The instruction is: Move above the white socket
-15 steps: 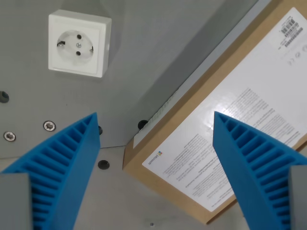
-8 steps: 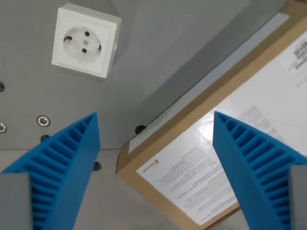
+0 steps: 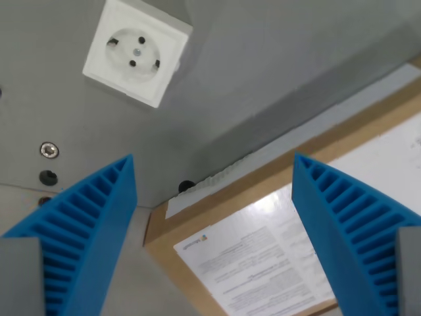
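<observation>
The white socket [image 3: 137, 52] is a square wall-type outlet lying on the grey plate [image 3: 263, 59] at the wrist view's upper left, turned slightly clockwise. My gripper [image 3: 214, 197] is open and empty. Its two blue ribbed fingers [image 3: 85, 230] stand wide apart at the bottom left and bottom right. The socket lies above and a little left of the gap between the fingers, apart from them.
A brown cardboard box [image 3: 276, 263] with a white printed label fills the lower right, its edge running diagonally under the right finger. Screws and holes [image 3: 48, 150] dot the plate at the left, and one hole [image 3: 186, 186] sits by the box corner.
The camera has moved and turned: the socket has shifted right and up in view and looks rotated clockwise. The box has shifted down and slightly left in view. The fingers stay open as before.
</observation>
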`<state>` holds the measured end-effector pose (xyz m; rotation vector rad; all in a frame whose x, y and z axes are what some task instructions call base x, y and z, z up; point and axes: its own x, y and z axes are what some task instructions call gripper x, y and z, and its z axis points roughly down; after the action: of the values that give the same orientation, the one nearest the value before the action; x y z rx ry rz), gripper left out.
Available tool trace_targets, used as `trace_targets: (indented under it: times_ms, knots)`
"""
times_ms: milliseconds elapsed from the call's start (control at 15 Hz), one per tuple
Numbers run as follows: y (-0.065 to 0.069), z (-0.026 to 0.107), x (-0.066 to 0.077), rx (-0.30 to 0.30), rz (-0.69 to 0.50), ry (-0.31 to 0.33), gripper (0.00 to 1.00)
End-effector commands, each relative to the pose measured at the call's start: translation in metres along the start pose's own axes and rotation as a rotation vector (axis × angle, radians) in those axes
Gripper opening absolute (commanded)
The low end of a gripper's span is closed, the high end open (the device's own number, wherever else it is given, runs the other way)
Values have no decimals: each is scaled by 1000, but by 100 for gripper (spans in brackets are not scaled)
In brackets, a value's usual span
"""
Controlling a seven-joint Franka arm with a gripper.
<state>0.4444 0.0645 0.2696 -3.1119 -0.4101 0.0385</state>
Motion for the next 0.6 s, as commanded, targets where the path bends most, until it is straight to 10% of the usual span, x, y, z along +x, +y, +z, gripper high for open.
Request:
trace_targets:
  times_ms: [67,600]
  knots:
    - [-4,12,-3,-6,-350,113,100]
    - [-18,37,6,-16,-617,127,100]
